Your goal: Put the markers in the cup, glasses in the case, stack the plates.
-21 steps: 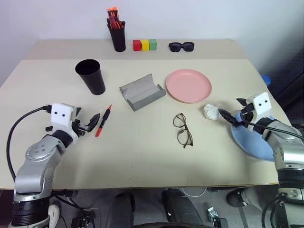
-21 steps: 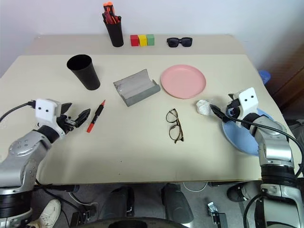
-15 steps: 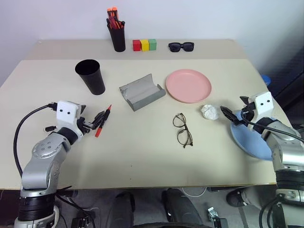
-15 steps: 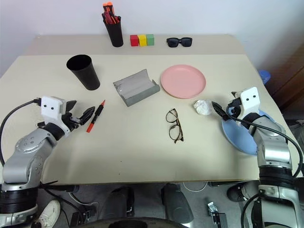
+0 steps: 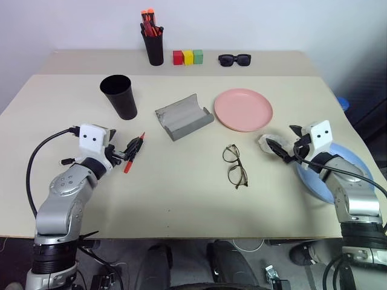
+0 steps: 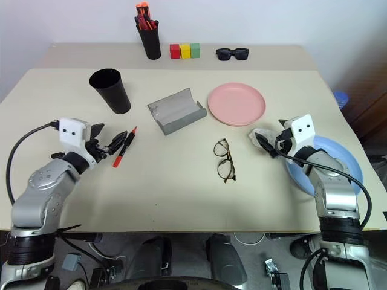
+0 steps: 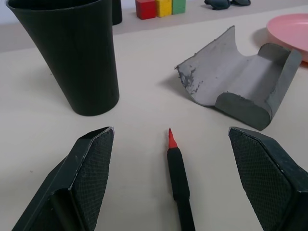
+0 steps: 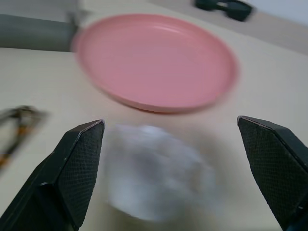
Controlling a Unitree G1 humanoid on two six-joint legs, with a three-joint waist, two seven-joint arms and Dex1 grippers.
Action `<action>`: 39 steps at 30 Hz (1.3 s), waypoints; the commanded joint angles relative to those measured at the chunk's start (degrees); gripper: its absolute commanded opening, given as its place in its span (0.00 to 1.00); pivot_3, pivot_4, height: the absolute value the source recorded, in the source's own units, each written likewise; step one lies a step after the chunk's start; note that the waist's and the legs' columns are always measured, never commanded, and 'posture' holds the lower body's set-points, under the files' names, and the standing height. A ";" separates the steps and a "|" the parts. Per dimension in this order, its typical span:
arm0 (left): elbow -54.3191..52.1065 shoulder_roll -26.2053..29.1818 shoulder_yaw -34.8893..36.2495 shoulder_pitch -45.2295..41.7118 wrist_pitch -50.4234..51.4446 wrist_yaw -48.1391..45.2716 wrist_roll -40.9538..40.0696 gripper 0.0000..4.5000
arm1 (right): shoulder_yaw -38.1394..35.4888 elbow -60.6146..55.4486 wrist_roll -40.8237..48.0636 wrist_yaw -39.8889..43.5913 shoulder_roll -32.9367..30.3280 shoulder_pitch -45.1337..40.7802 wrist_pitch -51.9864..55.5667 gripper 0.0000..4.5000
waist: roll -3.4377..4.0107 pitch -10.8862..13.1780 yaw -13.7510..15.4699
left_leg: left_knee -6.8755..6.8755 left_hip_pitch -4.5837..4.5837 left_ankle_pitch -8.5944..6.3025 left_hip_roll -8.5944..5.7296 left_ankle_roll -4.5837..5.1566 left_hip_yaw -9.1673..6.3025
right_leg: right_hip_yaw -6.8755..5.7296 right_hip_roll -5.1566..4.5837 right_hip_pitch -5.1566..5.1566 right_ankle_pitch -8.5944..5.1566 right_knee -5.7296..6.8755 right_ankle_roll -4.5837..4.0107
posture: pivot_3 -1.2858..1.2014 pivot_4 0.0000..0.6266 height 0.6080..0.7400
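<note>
The red marker (image 5: 133,153) is lying flat on the table (image 5: 181,199), its red tip pointing past the right side of the black cup (image 5: 119,96), which is standing upright farther back on the robot's left. The left gripper (image 5: 128,151) is hovering at the marker's near end with its jaws spread wide; in the left wrist view the marker (image 7: 178,180) is lying between the two fingers (image 7: 91,168) without either one touching it. The grey case (image 5: 182,116) is sitting open, trough upward, near the table's middle, just beside the pink plate (image 5: 243,109). The glasses (image 5: 235,166) are resting in front of the case and plate, lenses flat on the table, well apart from both grippers.

On the robot's right, a crumpled white wad (image 5: 266,142) is sitting between the pink plate and the light blue plate (image 5: 338,175), which is lying at the table's right edge under the right arm. The right gripper (image 5: 275,149) is pointing at the wad with its jaws spread wide, holding nothing; in the right wrist view the wad (image 8: 154,168) is lying between the fingers.

Along the back edge, a black pen holder (image 5: 154,48) with orange-capped pens, three coloured blocks (image 5: 187,57) and black sunglasses (image 5: 234,59) are standing in a row.
</note>
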 commanded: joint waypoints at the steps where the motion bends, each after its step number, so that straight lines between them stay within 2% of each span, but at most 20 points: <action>1: 0.43 -0.90 -1.52 -2.60 1.26 2.32 1.61 0.87 | 0.84 -8.36 4.00 1.18 1.09 -0.51 3.47 1.00 | 0.00 0.00 -0.03 | 0.00 0.00 0.00 0.00 0.00 0.00 | 0.00 0.00 0.00 0.00 0.00 0.00 | 0.52 0.24 1.00; 3: 2.65 -1.12 -2.05 -3.77 1.43 3.38 2.81 0.87 | 4.93 -12.94 3.86 0.67 3.22 -1.11 5.70 1.00 | -0.01 -0.01 -0.14 | 0.00 0.00 0.00 0.00 0.00 -0.02 | 0.00 0.00 0.00 0.00 0.03 0.00 | 0.52 0.24 1.00; 5: 4.46 -0.92 -3.00 -4.23 0.78 4.58 5.21 0.87 | 10.62 -15.14 -0.26 -0.42 4.72 -1.63 5.53 1.00 | 0.00 -0.01 -0.37 | 0.00 0.02 0.00 0.03 0.00 -0.07 | -0.02 0.08 -0.02 0.01 0.07 -0.01 | 0.52 0.24 1.00; 8: 4.96 -0.68 -2.06 -4.55 1.16 5.62 6.08 0.87 | 15.22 -14.65 -7.10 -6.09 7.26 -3.12 5.25 1.00 | 0.01 -0.01 -0.19 | -0.01 0.03 0.00 0.03 0.00 -0.07 | -0.02 0.08 -0.03 0.01 0.10 -0.01 | 0.52 0.24 1.00; 12: 2.65 -0.74 2.28 -2.81 4.67 8.83 5.50 0.87 | 23.81 -13.85 -10.33 -9.74 16.68 -5.62 4.89 1.00 | 0.00 -0.02 -0.32 | 0.04 -0.05 0.00 0.02 -0.01 -0.04 | -0.02 0.03 -0.10 0.01 0.11 -0.01 | 0.52 0.24 1.00; 16: -2.23 -1.39 2.63 -1.49 9.67 8.91 3.53 0.87 | 28.57 -12.19 -12.67 -9.33 20.34 -6.58 5.27 1.00 | -0.01 -0.02 0.22 | -0.01 -0.06 0.01 0.04 -0.01 -0.07 | -0.06 0.03 -0.14 0.01 0.18 -0.02 | 0.52 0.24 1.00; 18: -4.30 -1.57 1.54 -1.70 12.33 8.11 2.19 0.87 | 29.56 -11.60 -12.59 -8.38 20.97 -6.90 4.66 1.00 | -0.04 -0.04 0.58 | 0.08 -0.10 0.01 -0.01 -0.01 -0.09 | -0.10 -0.05 -0.10 0.01 0.16 -0.02 | 0.52 0.24 1.00; 20: -5.68 -2.39 1.44 -2.38 15.22 8.05 0.56 0.99 | 29.91 -11.38 -12.60 -7.55 21.05 -7.14 4.32 1.00 | -0.05 -0.05 0.67 | 0.16 -0.09 0.00 -0.02 0.00 -0.07 | -0.10 -0.06 -0.02 0.01 0.14 -0.02 | 0.52 0.24 1.00; 21: -6.44 -2.75 1.14 -3.05 17.70 8.09 -0.46 0.99 | 29.85 -11.16 -12.64 -7.19 20.98 -7.37 4.16 1.00 | -0.05 -0.05 0.65 | 0.18 -0.08 0.00 -0.02 0.00 -0.08 | -0.10 -0.06 -0.02 0.02 0.14 -0.01 | 0.52 0.24 1.00; 23: -7.22 -3.03 0.69 -4.11 21.36 8.31 -1.67 0.99 | 29.80 -10.80 -12.81 -6.58 20.84 -7.69 3.79 1.00 | -0.05 -0.05 0.49 | 0.18 -0.07 0.00 -0.02 0.00 -0.12 | -0.11 -0.03 -0.02 0.02 0.16 -0.01 | 0.52 0.24 1.00; 27: -3.55 -3.50 -1.34 -10.21 30.68 13.60 1.21 0.99 | 29.58 -11.17 -13.23 -4.91 19.59 -7.37 3.26 1.00 | -0.06 -0.05 0.11 | 0.20 -0.07 0.00 -0.02 -0.01 -0.23 | -0.17 0.02 -0.02 0.02 0.20 -0.01 | 0.52 0.24 1.00; 30: -1.56 -1.82 -3.04 -12.91 35.67 13.45 1.81 0.99 | 29.18 -11.63 -13.47 -4.88 19.61 -6.87 3.38 1.00 | -0.06 -0.05 -0.43 | 0.18 -0.07 0.00 -0.02 -0.01 -0.25 | -0.17 0.04 -0.03 0.02 0.21 -0.01 | 0.52 0.24 1.00; 38: 3.05 -2.00 -2.51 -21.12 52.99 12.85 0.20 0.99 | 29.42 -12.54 -14.11 -5.27 20.11 -6.07 3.49 1.00 | -0.06 -0.05 -0.18 | 0.15 -0.06 0.03 -0.05 -0.05 -0.32 | -0.21 0.04 -0.05 0.02 0.28 -0.01 | 0.52 0.24 1.00; 39: 3.28 -1.95 -2.45 -21.53 53.86 12.72 0.25 0.94 | 29.43 -12.59 -14.17 -5.27 20.16 -6.05 3.51 1.00 | -0.06 -0.05 -0.18 | 0.16 -0.07 0.03 -0.05 -0.05 -0.32 | -0.21 0.04 -0.04 0.02 0.28 -0.01 | 0.52 0.24 1.00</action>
